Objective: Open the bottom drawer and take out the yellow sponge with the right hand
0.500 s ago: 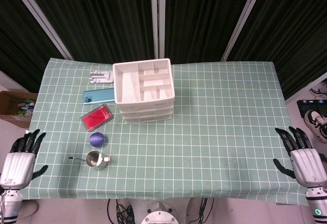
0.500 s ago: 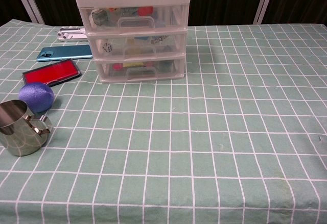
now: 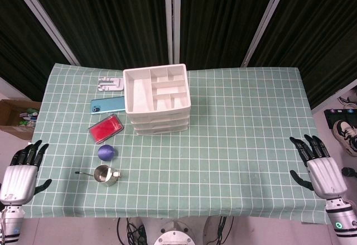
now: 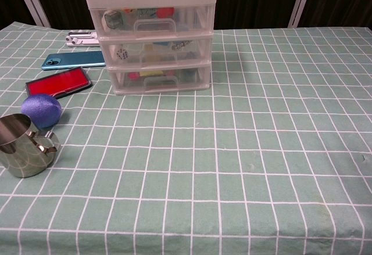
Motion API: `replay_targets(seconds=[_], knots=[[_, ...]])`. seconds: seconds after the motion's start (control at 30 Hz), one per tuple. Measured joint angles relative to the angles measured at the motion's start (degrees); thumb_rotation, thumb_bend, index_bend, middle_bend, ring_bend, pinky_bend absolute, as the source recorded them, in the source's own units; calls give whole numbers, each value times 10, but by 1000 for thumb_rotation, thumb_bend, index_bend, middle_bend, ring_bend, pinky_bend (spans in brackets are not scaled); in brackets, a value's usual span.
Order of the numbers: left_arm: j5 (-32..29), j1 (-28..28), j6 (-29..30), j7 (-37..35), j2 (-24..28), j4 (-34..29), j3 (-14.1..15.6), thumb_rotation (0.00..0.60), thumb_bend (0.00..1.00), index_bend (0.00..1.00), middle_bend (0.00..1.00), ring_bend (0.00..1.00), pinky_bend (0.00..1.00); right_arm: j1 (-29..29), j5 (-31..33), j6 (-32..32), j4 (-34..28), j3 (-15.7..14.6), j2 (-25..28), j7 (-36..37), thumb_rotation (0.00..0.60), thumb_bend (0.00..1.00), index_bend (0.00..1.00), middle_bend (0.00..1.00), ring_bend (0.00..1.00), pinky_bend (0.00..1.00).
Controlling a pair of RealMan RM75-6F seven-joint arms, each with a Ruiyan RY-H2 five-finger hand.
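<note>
A white drawer unit (image 3: 157, 100) (image 4: 152, 34) with three clear drawers stands at the middle back of the table. Its bottom drawer (image 4: 160, 79) is closed, with a handle (image 4: 161, 81) at its front; something yellow (image 4: 152, 73) shows faintly through the front. My right hand (image 3: 321, 171) hovers open at the table's right front corner, fingers spread, far from the drawers. My left hand (image 3: 19, 173) hangs open off the table's left front edge. Neither hand appears in the chest view.
Left of the drawers lie a white clip-like object (image 3: 110, 83), a teal phone (image 3: 108, 106), a red case (image 3: 105, 128), a purple ball (image 3: 106, 153) and a metal cup (image 3: 106, 174). A cardboard box (image 3: 14, 117) sits on the floor at left.
My right hand has shifted left, toward the table. My left hand has hardly moved.
</note>
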Motion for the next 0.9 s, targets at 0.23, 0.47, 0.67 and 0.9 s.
replay_targets(seconds=[0.23, 0.47, 0.67, 0.9], knots=[[9, 5, 10, -11, -4, 7, 3, 600, 0, 125, 77, 107, 190, 35, -35, -32, -15, 2, -22, -11, 600, 181, 0, 451, 343, 432], [18, 17, 29, -28, -5, 14, 8, 600, 0, 126, 77, 107, 190, 122, -23, -165, -57, 29, -50, -98, 600, 180, 15, 587, 509, 582], [13, 28, 39, -48, -8, 28, 10, 600, 0, 128, 77, 107, 190, 199, 38, -263, -67, 65, -99, -265, 600, 193, 64, 673, 625, 702], [9, 33, 42, -71, -13, 46, 8, 600, 0, 132, 80, 107, 190, 293, 134, -339, -40, 93, -189, -483, 600, 295, 147, 820, 786, 846]])
